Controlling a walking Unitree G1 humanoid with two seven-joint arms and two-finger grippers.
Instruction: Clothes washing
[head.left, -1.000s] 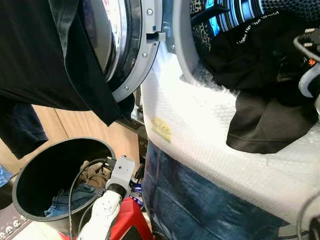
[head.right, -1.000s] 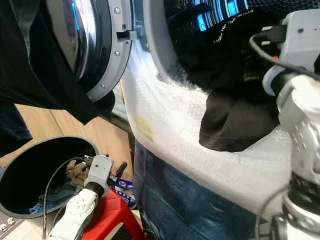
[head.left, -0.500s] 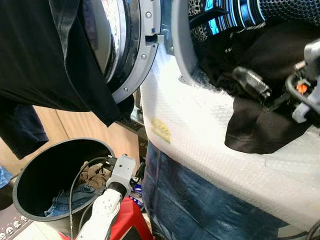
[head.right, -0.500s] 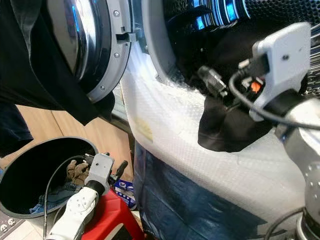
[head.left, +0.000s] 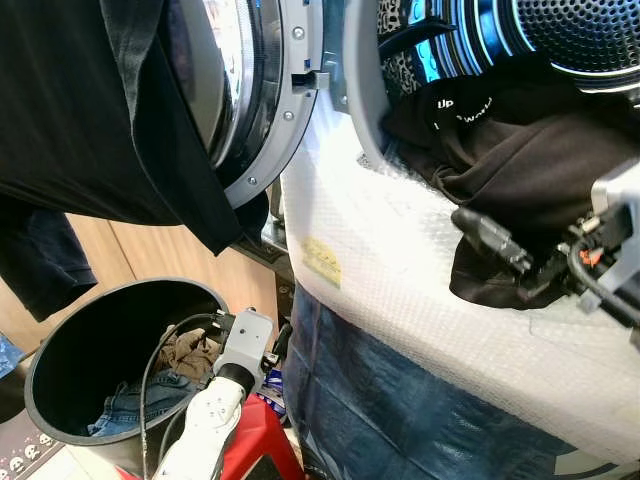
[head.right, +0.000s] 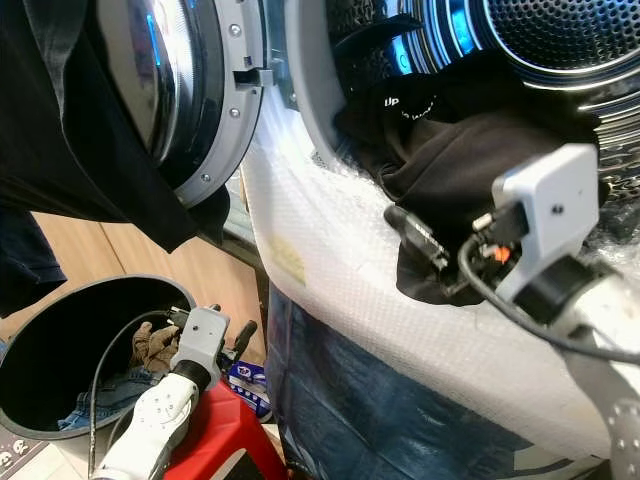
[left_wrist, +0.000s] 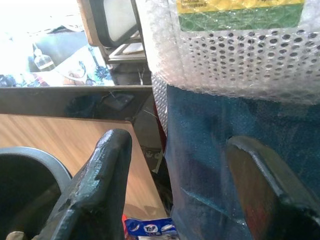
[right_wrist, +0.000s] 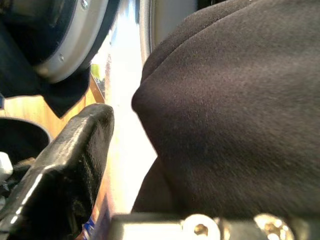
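Black clothes (head.left: 520, 180) hang out of the washing machine drum (head.right: 540, 40) over the lower rim of its opening, onto the bubble wrap (head.left: 400, 270) that covers the front of the machine; the right gripper (head.left: 520, 268) is at their lower edge, at about 3 o'clock in the head views, and one black finger (head.left: 488, 238) lies against the cloth; whether its jaws are spread or pinching the cloth I cannot tell, because the fabric hides one side in the right wrist view. Left gripper (left_wrist: 180, 190) hangs low at 7 o'clock, its jaws spread with nothing between them, beside the blue lower panel (left_wrist: 220, 150); just beside it stands a dark round bin (head.left: 60, 385) with jeans (head.left: 140, 400) and a brown cloth (head.left: 190, 350) inside; a red stool (head.left: 265, 440) is under the arm. At 10 o'clock the round machine door (head.left: 265, 110) stands open, and a black garment (head.left: 90, 110) is draped over it.
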